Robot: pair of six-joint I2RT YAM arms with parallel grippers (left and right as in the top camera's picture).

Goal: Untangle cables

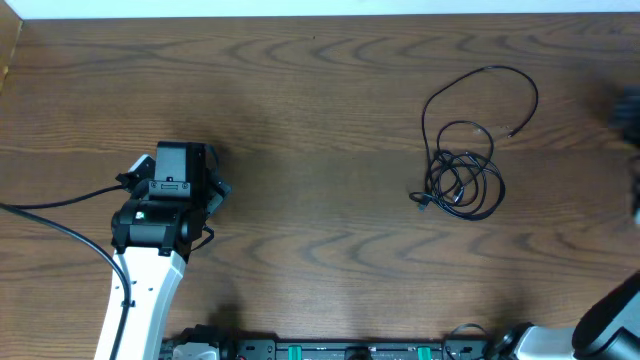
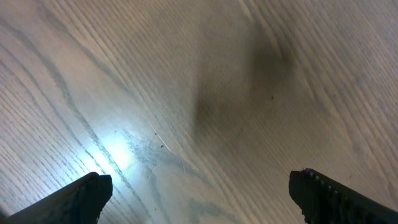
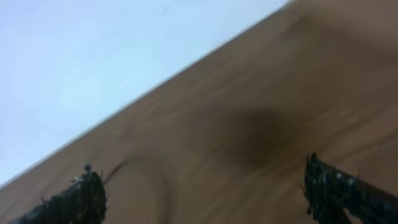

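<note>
A tangle of thin black cables (image 1: pixel 462 178) lies on the wooden table at the right, with one big loop (image 1: pixel 483 95) reaching toward the far edge. No white cable shows. My left gripper (image 1: pixel 182 160) hovers over bare wood at the left, far from the cables; in the left wrist view its fingers (image 2: pixel 199 193) are wide apart with nothing between them. My right gripper (image 3: pixel 202 190) is open and empty; its view is blurred and shows a faint curved cable line (image 3: pixel 155 180). In the overhead view the right arm (image 1: pixel 628 110) is a blur at the right edge.
The table's far edge (image 1: pixel 320 17) meets a white surface. The left arm's thick black cord (image 1: pixel 60 215) trails to the left edge. The arm bases and a rail (image 1: pixel 340 350) sit along the near edge.
</note>
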